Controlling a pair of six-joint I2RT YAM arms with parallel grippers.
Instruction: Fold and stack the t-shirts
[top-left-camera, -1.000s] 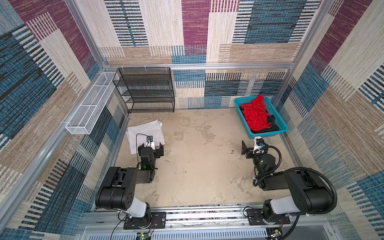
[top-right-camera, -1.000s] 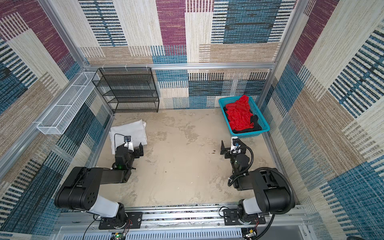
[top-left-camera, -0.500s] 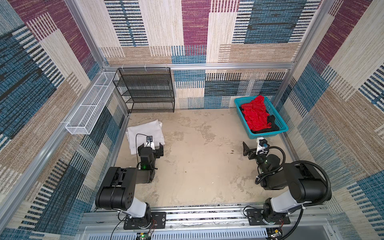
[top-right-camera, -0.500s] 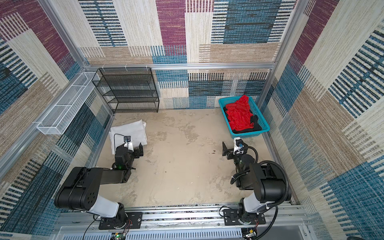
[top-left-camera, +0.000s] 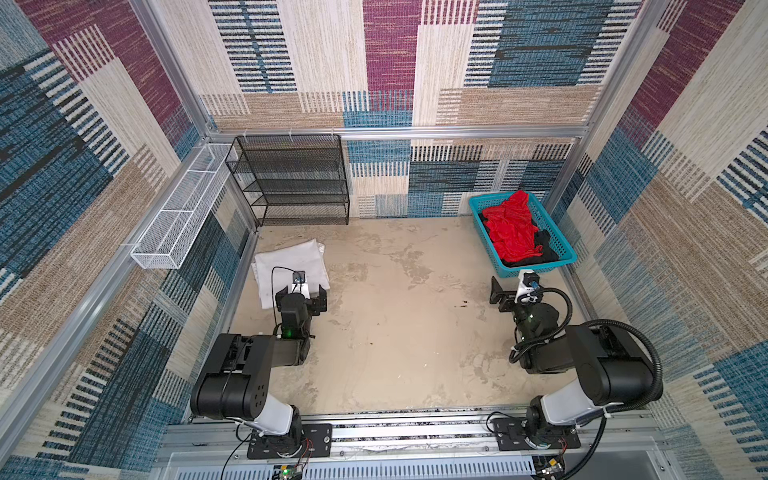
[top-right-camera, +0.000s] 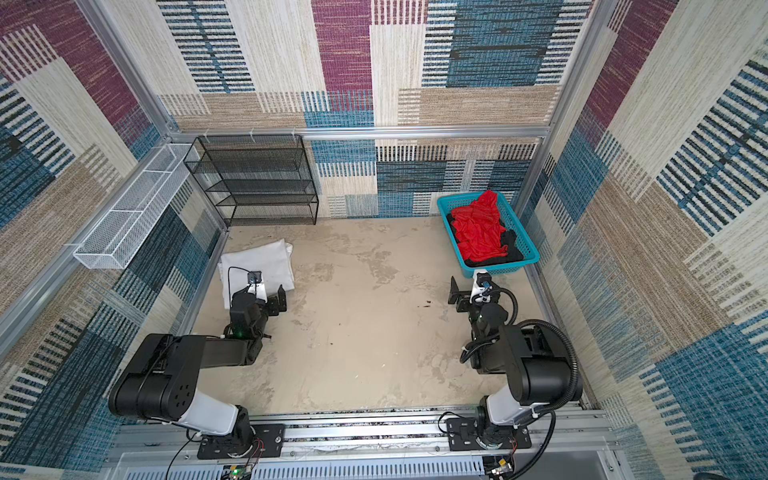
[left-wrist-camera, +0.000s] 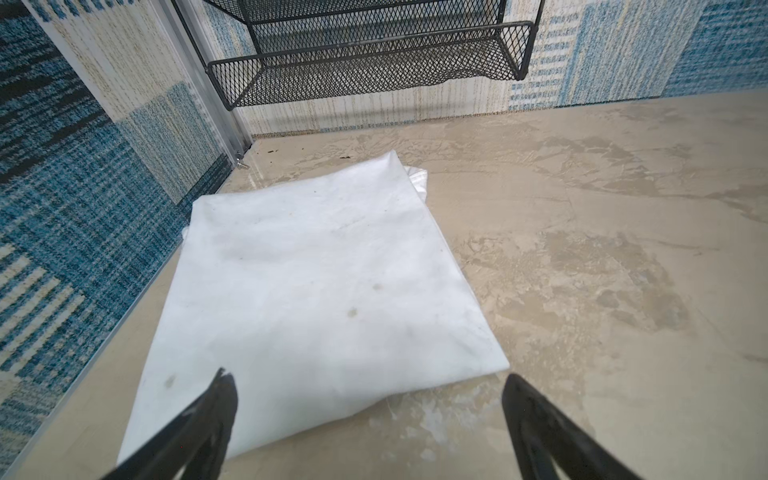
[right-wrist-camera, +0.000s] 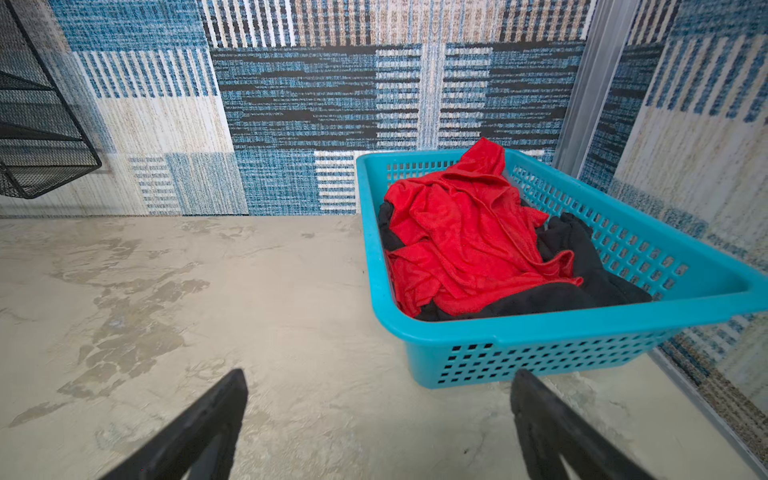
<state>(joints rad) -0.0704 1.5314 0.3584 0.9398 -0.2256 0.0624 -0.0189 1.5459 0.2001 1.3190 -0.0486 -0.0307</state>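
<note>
Right wrist: black t-shirt (right-wrist-camera: 590, 266), half hidden

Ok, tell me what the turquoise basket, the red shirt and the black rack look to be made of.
Turquoise basket: moulded plastic, smooth, glossy rim, punched lattice walls.
Red shirt: soft knit cloth, probably cotton, matte, crumpled into folds.
Black rack: likely metal mesh on rod frame, painted matte black.
</note>
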